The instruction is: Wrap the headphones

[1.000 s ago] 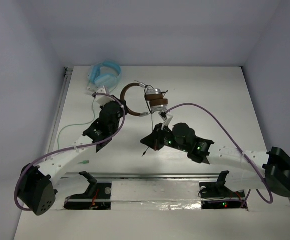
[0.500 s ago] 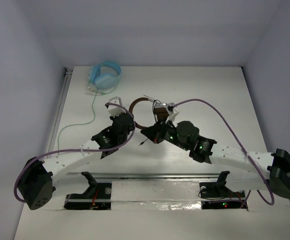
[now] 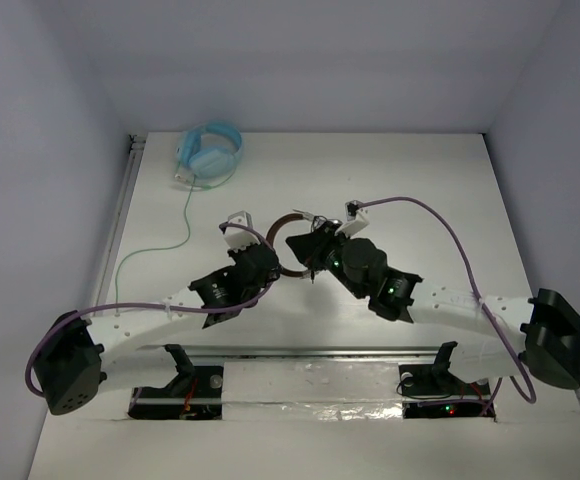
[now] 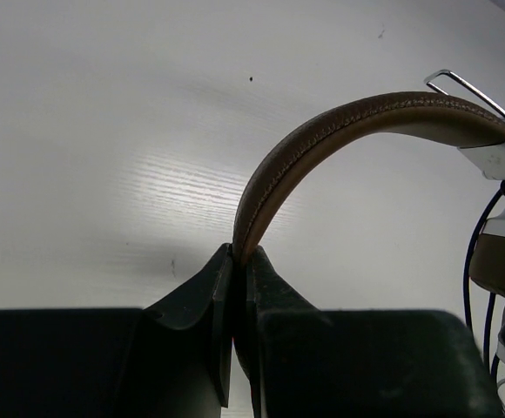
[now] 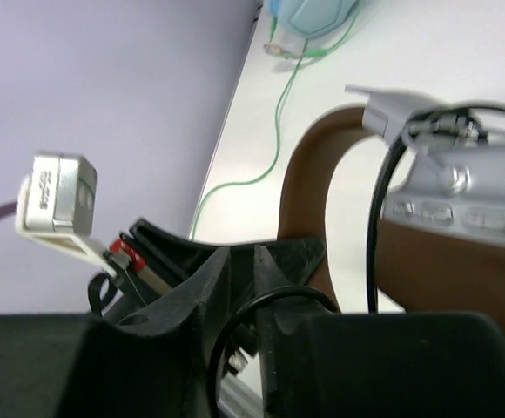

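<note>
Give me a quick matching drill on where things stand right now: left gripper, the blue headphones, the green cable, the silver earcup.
Column A
1. left gripper
2. light blue headphones
3. green cable
4. silver earcup

Column B
a. lying at the far left of the table
b. shut on the brown headband
c. right beside the black cable
d. trailing nearward toward the table's left edge

Pairs: 1-b, 2-a, 3-d, 4-c
</note>
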Robot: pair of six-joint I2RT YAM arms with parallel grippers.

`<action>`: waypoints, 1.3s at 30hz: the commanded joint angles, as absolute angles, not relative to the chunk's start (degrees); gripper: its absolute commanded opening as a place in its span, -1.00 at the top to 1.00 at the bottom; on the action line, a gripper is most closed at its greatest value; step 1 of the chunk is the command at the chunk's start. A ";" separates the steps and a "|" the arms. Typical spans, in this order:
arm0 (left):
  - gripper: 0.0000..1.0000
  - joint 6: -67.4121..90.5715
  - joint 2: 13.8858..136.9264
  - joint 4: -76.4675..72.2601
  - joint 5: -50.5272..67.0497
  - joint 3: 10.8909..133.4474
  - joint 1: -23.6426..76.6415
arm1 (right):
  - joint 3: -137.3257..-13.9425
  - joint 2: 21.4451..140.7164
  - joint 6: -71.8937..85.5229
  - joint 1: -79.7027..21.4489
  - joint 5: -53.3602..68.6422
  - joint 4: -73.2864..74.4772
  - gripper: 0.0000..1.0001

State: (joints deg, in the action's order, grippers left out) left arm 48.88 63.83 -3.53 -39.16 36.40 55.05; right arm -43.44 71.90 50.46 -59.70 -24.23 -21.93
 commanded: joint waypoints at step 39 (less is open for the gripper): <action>1.00 49.05 70.14 2.81 -30.76 42.71 57.92 | -57.39 80.26 37.71 -46.32 -31.99 -16.71 0.16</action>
